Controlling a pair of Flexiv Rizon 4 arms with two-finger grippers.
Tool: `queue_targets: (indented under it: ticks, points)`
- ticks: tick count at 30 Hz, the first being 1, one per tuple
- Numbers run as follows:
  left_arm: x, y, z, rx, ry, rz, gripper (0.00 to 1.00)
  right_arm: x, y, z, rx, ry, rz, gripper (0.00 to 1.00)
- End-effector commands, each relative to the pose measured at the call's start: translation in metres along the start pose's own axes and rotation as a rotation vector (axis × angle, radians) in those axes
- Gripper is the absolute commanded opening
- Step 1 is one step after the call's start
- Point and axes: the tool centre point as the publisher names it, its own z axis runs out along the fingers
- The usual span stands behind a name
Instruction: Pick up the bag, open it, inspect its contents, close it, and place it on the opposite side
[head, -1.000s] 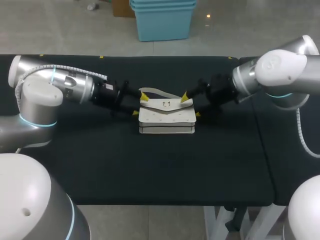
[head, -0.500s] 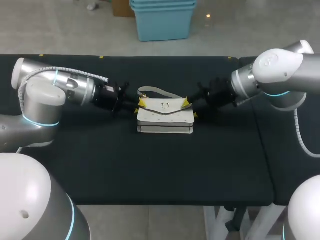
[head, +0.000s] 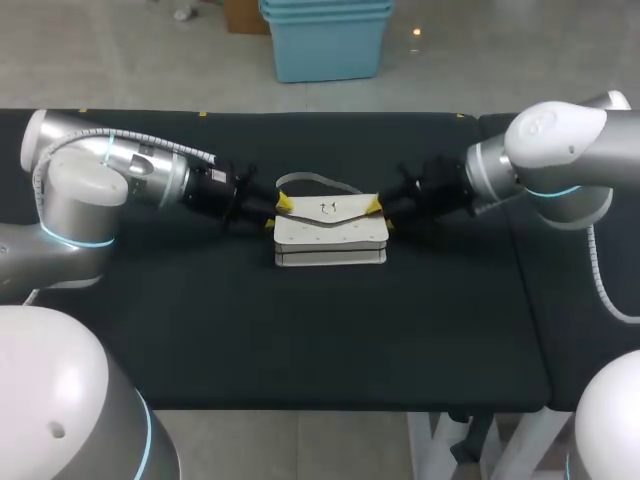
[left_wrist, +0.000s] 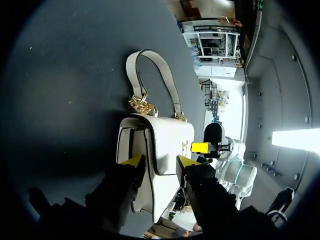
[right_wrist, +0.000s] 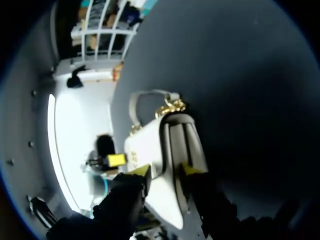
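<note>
The bag (head: 330, 232) lies on the table (head: 300, 330); the left gripper (head: 276, 214) is at its 9 o'clock end and the right gripper (head: 382, 216) at 3 o'clock, fingers apart on both.

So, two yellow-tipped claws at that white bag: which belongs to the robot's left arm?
The left gripper, at the bag's end on the overhead view's left; its arm comes in from there. The right gripper sits at the opposite end.
</note>
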Motion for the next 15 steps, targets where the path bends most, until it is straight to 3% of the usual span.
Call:
queue_targets:
  ticks: [1, 4, 7, 10, 11, 13, 15]
  points:
    - [0.001, 0.001, -0.001, 0.006, 0.001, 0.004, 0.25, 0.000, -0.001, -0.002, -0.016, 0.010, -0.006, 1.00]
    - [0.001, -0.001, -0.002, 0.012, -0.007, 0.009, 0.08, 0.003, 0.004, -0.003, -0.023, 0.013, -0.014, 1.00]
    - [0.000, -0.003, -0.002, 0.015, -0.007, 0.005, 0.08, 0.005, 0.009, -0.004, -0.033, 0.016, -0.017, 0.99]
    - [-0.002, -0.006, -0.002, 0.015, -0.004, 0.000, 0.11, 0.008, 0.011, -0.002, -0.036, 0.018, -0.018, 0.85]
    - [-0.003, -0.007, -0.001, 0.011, -0.003, -0.004, 0.18, 0.009, 0.012, 0.000, -0.037, 0.017, -0.019, 0.84]
    - [-0.005, -0.009, 0.002, 0.009, -0.005, -0.006, 0.21, 0.009, 0.012, 0.004, -0.036, 0.013, -0.021, 0.79]
    - [-0.007, -0.011, 0.003, 0.004, -0.004, -0.011, 0.21, 0.008, 0.012, 0.008, -0.032, 0.010, -0.019, 0.60]
